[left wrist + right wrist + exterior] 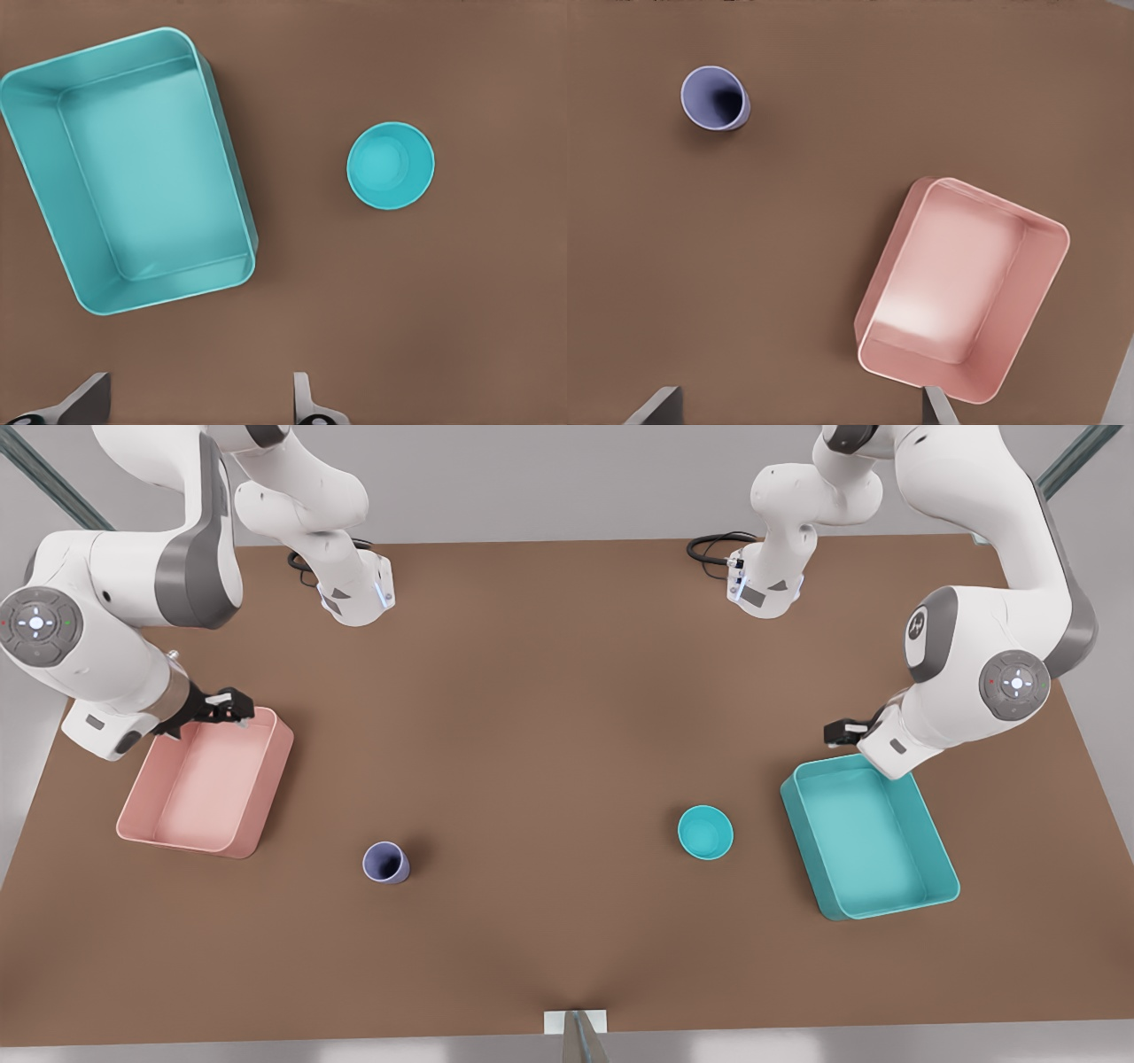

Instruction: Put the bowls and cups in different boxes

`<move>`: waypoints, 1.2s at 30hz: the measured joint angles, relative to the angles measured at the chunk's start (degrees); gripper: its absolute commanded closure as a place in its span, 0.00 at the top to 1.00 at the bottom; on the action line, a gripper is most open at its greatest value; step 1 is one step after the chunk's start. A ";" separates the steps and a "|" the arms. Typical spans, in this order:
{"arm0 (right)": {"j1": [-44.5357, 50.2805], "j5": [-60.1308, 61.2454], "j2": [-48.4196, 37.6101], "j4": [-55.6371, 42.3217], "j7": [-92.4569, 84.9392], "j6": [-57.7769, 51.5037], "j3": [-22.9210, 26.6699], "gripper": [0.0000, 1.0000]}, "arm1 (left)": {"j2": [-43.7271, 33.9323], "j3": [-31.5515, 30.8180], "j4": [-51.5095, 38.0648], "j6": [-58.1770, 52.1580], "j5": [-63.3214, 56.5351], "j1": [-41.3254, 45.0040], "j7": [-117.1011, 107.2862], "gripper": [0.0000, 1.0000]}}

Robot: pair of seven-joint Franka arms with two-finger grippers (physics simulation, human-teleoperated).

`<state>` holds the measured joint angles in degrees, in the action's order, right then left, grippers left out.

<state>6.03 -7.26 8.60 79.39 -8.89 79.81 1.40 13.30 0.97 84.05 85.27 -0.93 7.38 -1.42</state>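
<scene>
The brown tabletop (549, 717) is carrying four task items, each resting upright and separate from the others.

The pink box (205, 782) is sitting toward the front view's left. The teal box (868, 836) is sitting toward the front view's right. Both boxes are lying open side up with nothing inside.

The lavender cup (386, 863) is standing on the tabletop near the pink box, off its corner, toward the centre and not touching it. In the right wrist view the cup (715, 98) and the pink box (963, 288) are lying well apart.

The teal bowl (705, 832) is resting on the tabletop just beside the teal box, with a strip of bare tabletop between them. The left wrist view is showing the bowl (391, 165) clear of the teal box (129, 170).

The right gripper (221, 706) is hovering over the far edge of the pink box. Its jaws are standing apart and are holding nothing, as the two fingertips (656, 405) are showing wide of each other.

The left gripper (842, 731) is hovering at the far end of the teal box. Its jaws are likewise standing apart and empty, with fingertips (87, 400) spread.
</scene>
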 measured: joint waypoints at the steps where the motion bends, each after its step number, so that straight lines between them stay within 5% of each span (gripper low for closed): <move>1: 0.04 -0.02 0.00 0.02 -0.11 0.29 0.04 1.00 | 0.02 0.00 0.00 0.12 0.00 0.00 -0.03 1.00; 7: 7.46 1.29 13.73 -2.25 -0.41 6.00 -0.23 1.00 | 12.56 -0.17 -0.09 4.79 -1.71 11.65 -2.10 1.00; 13: 9.00 4.30 25.69 -2.24 0.56 21.51 -0.19 1.00 | 26.98 -0.05 -1.32 22.16 -5.33 21.16 -8.70 1.00; 25: 4.84 9.08 33.70 -1.08 2.13 36.11 0.09 1.00 | 31.59 0.10 2.36 36.69 -8.05 22.02 -20.20 1.00; 28: 4.17 9.95 35.50 -1.05 2.37 37.30 0.09 1.00 | 32.24 0.23 2.52 37.52 -8.29 21.88 -22.39 0.53; 32: 3.41 10.96 37.50 -0.87 2.63 38.19 0.09 1.00 | 32.84 0.40 2.49 38.13 -8.57 21.61 -25.05 0.48; 33: 3.34 11.23 37.87 -0.72 2.69 38.33 0.06 0.95 | 32.91 0.52 2.48 38.25 -8.50 21.61 -25.55 0.40; 35: 3.38 11.70 38.23 -0.26 2.74 38.53 -0.01 0.51 | 32.94 0.65 2.37 38.43 -8.52 21.61 -26.64 0.26; 36: 3.43 11.92 38.31 -0.08 2.73 38.60 -0.04 0.44 | 32.88 0.68 2.33 38.50 -8.56 21.65 -27.21 0.23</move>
<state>9.46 4.66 46.91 79.30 -6.16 118.42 1.36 46.19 1.65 86.38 123.76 -9.50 29.03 -28.63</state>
